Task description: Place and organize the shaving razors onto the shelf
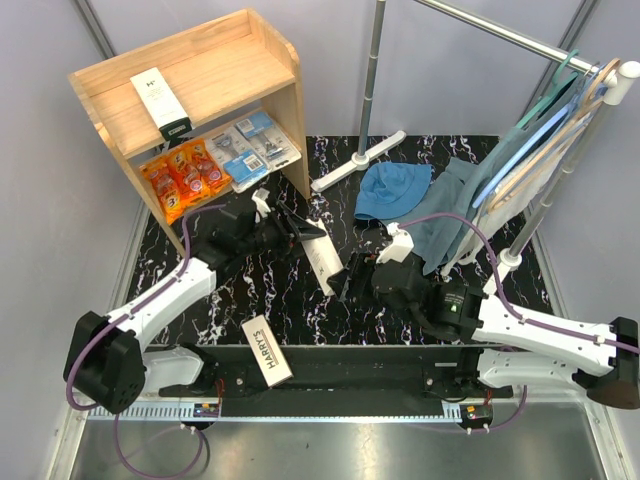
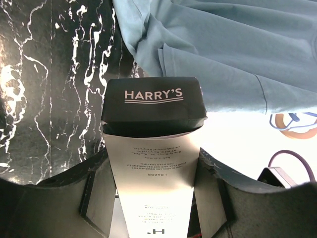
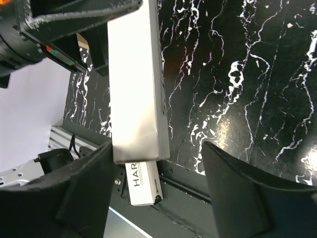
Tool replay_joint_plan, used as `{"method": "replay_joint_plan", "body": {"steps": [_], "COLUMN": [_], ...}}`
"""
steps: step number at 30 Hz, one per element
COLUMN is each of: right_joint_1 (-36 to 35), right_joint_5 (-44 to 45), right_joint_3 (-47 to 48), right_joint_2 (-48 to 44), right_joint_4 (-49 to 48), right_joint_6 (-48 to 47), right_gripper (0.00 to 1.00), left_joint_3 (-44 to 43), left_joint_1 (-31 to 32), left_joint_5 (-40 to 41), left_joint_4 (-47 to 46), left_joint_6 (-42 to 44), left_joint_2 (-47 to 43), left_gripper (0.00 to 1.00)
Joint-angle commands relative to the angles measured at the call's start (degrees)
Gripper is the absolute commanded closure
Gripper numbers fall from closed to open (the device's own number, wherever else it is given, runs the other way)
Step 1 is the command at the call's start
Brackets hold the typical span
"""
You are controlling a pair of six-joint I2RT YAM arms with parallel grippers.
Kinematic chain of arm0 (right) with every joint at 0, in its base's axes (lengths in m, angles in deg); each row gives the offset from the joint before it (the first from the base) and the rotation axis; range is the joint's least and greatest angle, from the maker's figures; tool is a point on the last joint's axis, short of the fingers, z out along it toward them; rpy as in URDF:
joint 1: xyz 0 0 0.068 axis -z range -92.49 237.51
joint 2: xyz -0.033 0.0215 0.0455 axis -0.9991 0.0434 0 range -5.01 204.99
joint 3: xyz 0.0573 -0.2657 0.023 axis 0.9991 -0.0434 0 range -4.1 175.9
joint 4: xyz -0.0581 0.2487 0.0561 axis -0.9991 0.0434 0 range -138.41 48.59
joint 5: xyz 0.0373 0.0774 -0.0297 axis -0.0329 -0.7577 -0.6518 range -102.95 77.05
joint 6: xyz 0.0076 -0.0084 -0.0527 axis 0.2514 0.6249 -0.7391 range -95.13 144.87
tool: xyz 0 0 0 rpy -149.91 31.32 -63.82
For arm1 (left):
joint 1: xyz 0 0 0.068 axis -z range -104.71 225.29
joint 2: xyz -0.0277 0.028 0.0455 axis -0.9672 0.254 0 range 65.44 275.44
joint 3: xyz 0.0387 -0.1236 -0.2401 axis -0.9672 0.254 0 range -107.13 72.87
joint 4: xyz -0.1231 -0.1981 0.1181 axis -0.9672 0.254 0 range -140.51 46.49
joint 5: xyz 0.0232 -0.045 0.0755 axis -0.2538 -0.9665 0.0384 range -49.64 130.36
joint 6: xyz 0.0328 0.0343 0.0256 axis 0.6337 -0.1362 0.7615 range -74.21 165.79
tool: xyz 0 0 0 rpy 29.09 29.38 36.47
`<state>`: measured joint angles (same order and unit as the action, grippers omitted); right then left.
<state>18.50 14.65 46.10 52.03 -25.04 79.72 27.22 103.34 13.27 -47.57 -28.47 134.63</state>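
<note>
The light-wood shelf (image 1: 262, 62) stands at the back left. One white Harry's box (image 1: 160, 100) lies on its top level. Orange packs (image 1: 180, 175) and blue blister packs (image 1: 250, 150) lie on its lower level. My left gripper (image 1: 300, 228) is shut on a long white Harry's box (image 1: 325, 262), held above the mat. In the left wrist view my gripper (image 2: 153, 168) clamps the box (image 2: 153, 99), dark end forward. My right gripper (image 1: 350, 280) is open at that box's far end; the box (image 3: 136, 84) reaches between its spread fingers (image 3: 237, 193). Another Harry's box (image 1: 267, 352) lies at the near edge.
A metal clothes rack (image 1: 372, 70) with hanging blue cloths (image 1: 540, 130) stands at the back right; its white foot (image 1: 358, 160) rests on the mat. A blue bucket hat (image 1: 393, 190) and a blue cloth (image 1: 445, 215) lie right of centre.
</note>
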Motion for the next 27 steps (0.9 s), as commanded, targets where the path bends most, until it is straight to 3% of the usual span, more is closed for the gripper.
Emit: {"method": "replay_joint_plan", "body": {"steps": [1, 5, 11, 16, 20, 24, 27], "right_joint_1": [-0.42, -0.42, -0.51, -0.42, -0.42, -0.42, -0.51], "right_joint_5": [3.26, 3.26, 3.17, 2.73, 2.73, 2.55, 2.55], "right_joint_3": [-0.53, -2.03, -2.64, -2.91, -3.61, -3.96, -3.96], "right_joint_2": [0.88, 0.53, 0.44, 0.53, 0.27, -0.17, -0.43], "right_joint_4": [-4.21, -6.32, -7.03, -7.38, -7.82, -7.82, -7.91], "right_joint_6": [-0.71, -0.44, -0.45, -0.89, -0.89, -0.97, -1.41], "right_gripper": [0.27, 0.39, 0.48, 0.72, 0.82, 0.87, 0.90], "left_joint_3": [1.35, 3.45, 6.36, 6.27, 4.78, 4.34, 3.90], "left_joint_1": [-0.28, -0.19, -0.19, -0.19, -0.10, -0.19, -0.19], "left_joint_5": [-2.97, -3.32, -4.28, -3.85, -3.85, -3.58, -3.49], "left_joint_4": [-8.47, -12.41, -18.40, -18.50, -16.13, -15.25, -14.37], "left_joint_6": [-4.48, -7.12, -11.69, -11.88, -10.56, -9.77, -8.89], "left_joint_2": [-2.48, -3.00, -2.65, -3.27, -3.53, -3.88, -4.15], "left_gripper": [0.78, 0.78, 0.78, 0.77, 0.73, 0.62, 0.44]}}
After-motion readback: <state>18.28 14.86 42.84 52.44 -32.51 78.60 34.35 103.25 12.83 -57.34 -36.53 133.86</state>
